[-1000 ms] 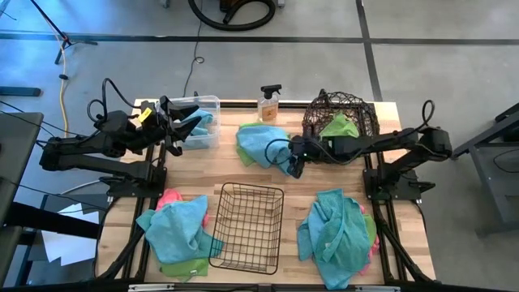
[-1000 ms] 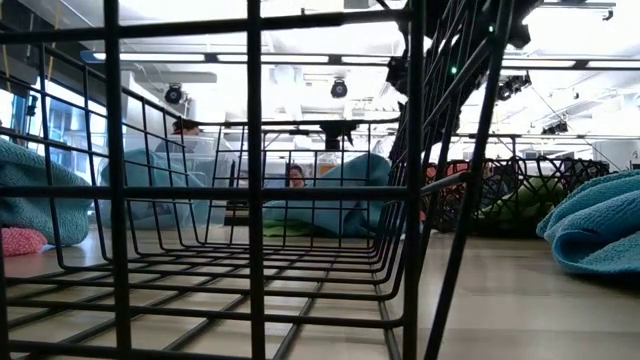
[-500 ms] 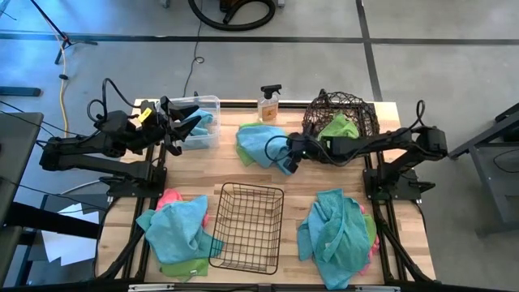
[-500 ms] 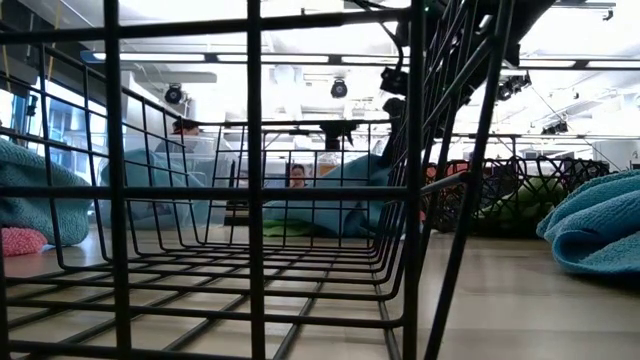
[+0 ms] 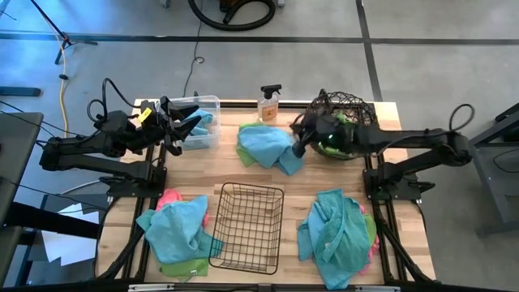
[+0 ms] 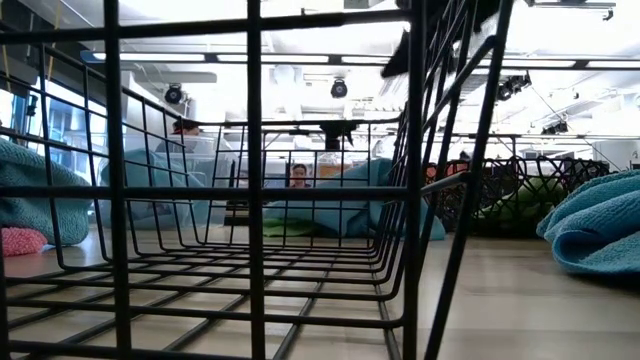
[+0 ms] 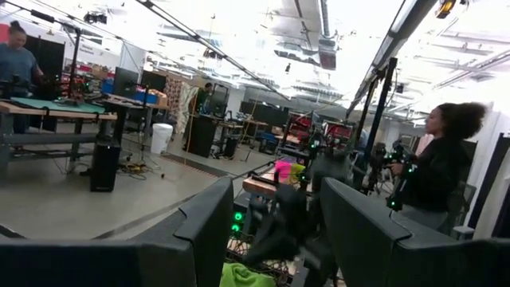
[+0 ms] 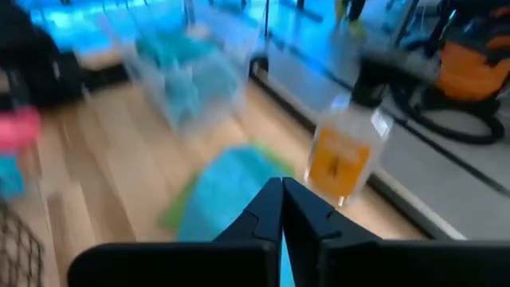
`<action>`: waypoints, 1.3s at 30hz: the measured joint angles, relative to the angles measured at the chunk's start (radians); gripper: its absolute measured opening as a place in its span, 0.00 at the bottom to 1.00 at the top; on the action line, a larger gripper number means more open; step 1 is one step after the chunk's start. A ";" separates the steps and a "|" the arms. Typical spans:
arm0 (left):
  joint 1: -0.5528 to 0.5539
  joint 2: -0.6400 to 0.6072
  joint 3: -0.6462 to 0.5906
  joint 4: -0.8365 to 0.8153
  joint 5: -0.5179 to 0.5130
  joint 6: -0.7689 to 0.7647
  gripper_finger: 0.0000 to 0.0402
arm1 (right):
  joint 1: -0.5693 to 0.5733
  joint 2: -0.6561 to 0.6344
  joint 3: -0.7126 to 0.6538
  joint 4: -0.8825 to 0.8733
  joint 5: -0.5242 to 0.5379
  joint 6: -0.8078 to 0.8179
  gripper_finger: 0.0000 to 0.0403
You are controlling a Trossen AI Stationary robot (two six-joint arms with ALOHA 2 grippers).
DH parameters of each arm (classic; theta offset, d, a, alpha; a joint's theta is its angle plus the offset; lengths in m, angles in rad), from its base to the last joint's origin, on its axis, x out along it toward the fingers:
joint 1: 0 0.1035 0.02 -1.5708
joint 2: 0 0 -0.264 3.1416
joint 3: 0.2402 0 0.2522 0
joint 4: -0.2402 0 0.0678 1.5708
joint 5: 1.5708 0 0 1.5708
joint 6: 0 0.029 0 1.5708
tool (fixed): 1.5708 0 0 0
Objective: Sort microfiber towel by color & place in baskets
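A teal-blue microfiber towel (image 5: 268, 144) lies at the table's far middle on a lime green one (image 5: 247, 130). My right gripper (image 5: 298, 146) is shut and empty above its right part. My left gripper (image 5: 182, 126) hangs open and empty over the clear bin (image 5: 209, 104), which holds a teal towel. A green towel lies in the round woven-wire basket (image 5: 345, 104). The black wire-grid basket (image 5: 247, 227) stands at the near middle. Mixed heaps of teal, green and pink towels lie near left (image 5: 178, 231) and near right (image 5: 336, 227). My right gripper holds nothing between its two shut fingers; a strip of teal cloth (image 8: 280, 257) shows beyond them. The fingers come slanting down from the table's right. The towel below them lies on the table.
An orange spray bottle (image 5: 269, 104) stands at the far edge, just beyond the far-middle towel. The grid basket's wires (image 6: 250, 180) fill the low view. People stand at benches in the room beyond the table.
My right gripper has risen from the teal towel, shut, and drawn back toward the table's far right, tipping nearer to level. The towel stays on the table.
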 joint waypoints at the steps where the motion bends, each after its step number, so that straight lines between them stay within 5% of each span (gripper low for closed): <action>1: 0.000 0.000 0.000 -0.001 0.000 0.000 0.45 | -0.007 -0.007 0.018 0.000 -0.018 -0.002 0.00; 10: 0.000 0.000 0.000 -0.082 0.000 -0.001 0.45 | 0.008 -0.010 0.028 -0.244 -0.311 0.179 0.08; 16: 0.000 0.008 0.000 -0.085 0.000 -0.009 0.45 | 0.099 0.016 -0.051 -0.244 -0.362 0.252 0.32; 24: 0.000 0.006 0.000 -0.075 0.000 -0.009 0.45 | 0.134 0.195 -0.058 -0.233 -0.357 -0.009 0.64; 32: 0.000 0.007 0.000 -0.075 0.000 -0.010 0.45 | 0.120 0.329 -0.058 -0.264 -0.255 -0.304 0.66; 39: 0.000 0.007 0.000 -0.075 0.000 -0.010 0.45 | 0.101 0.415 -0.058 -0.242 -0.285 -0.429 0.66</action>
